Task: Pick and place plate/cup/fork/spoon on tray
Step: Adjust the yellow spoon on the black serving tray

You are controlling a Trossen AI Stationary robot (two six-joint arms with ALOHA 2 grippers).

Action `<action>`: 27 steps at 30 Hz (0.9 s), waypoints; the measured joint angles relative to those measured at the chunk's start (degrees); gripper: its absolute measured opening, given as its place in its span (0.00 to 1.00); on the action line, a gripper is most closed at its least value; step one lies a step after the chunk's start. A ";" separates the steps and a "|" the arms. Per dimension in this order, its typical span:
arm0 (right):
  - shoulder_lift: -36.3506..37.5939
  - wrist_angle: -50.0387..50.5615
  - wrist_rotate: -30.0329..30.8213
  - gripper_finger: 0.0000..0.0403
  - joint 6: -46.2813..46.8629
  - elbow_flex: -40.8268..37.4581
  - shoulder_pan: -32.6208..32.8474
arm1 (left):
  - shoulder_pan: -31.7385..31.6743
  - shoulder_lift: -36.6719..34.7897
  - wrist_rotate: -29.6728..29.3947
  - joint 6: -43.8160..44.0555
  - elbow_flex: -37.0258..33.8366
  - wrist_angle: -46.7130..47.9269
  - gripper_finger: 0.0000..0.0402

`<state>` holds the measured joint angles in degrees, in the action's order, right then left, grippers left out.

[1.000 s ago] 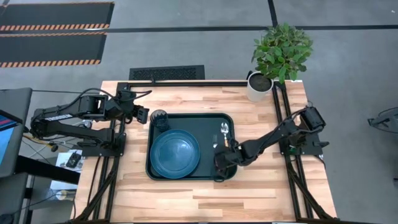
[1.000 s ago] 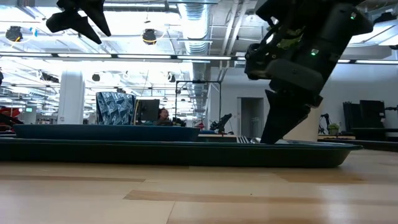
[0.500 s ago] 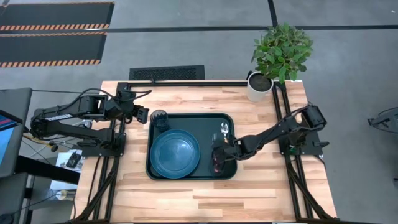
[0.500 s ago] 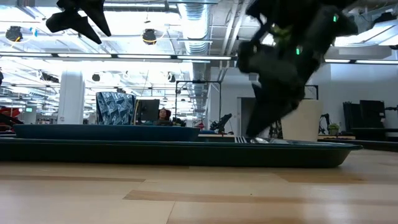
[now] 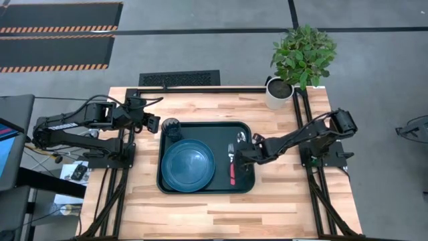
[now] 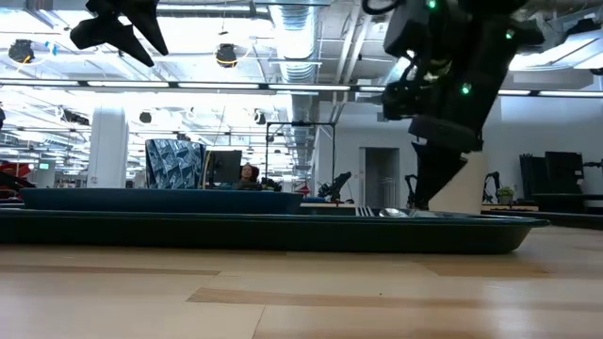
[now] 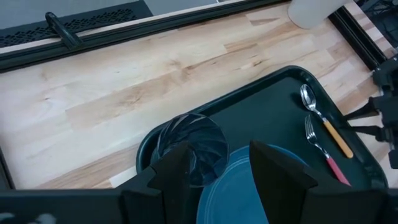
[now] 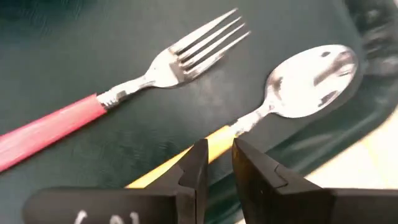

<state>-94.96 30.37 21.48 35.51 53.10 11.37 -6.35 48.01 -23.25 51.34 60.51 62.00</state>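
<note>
**Tray setting on the tabletop: four pieces aboard**

Tray (image 5: pixel 204 127): dark green, rectangular, rounded corners, raised edge; lies on the wooden tabletop (image 5: pixel 200 211) and serves as the landmark for every entry below.

Plate (image 5: pixel 188 164): round, blue, raised rim; flat inside the tray, filling the half nearer the left arm.

Cup (image 5: pixel 171 126): dark translucent tumbler, upright inside the tray, in the corner nearest the left arm, just beside the plate's rim.

Fork (image 5: pixel 231 164): silver tines, red-pink handle; flat on the tray floor between the plate and the spoon, free of any grip.

Spoon (image 5: pixel 241 138): silver bowl, orange-yellow handle; flat on the tray floor alongside the fork, on the side toward the right arm. The two run roughly parallel, close but apart.

Right claw (image 5: pixel 242 153): over the tray's right part, directly above the spoon's handle; fingers (image 8: pixel 194 167) set to a narrow gap, nothing between them.

Left claw (image 5: pixel 154 124): raised just outside the tray's edge, next to the cup corner; fingers (image 7: pixel 175 169) moderately apart, holding nothing.

Potted plant (image 5: pixel 294 63): white pot, green leaves; well apart from the tray, at the tabletop's far right corner.
</note>
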 joint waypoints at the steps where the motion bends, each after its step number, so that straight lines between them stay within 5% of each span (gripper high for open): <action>1: 0.00 -0.83 -0.42 0.24 0.04 -0.69 -0.01 | 0.00 -0.01 0.02 -0.01 0.00 0.00 0.38; 27: 0.00 -7.85 -2.03 0.24 7.81 -5.00 5.98 | 0.01 -0.02 -0.06 0.23 0.00 0.02 0.38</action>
<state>-94.96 22.52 19.46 43.32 48.10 17.35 -6.34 47.99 -23.31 51.57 60.51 62.01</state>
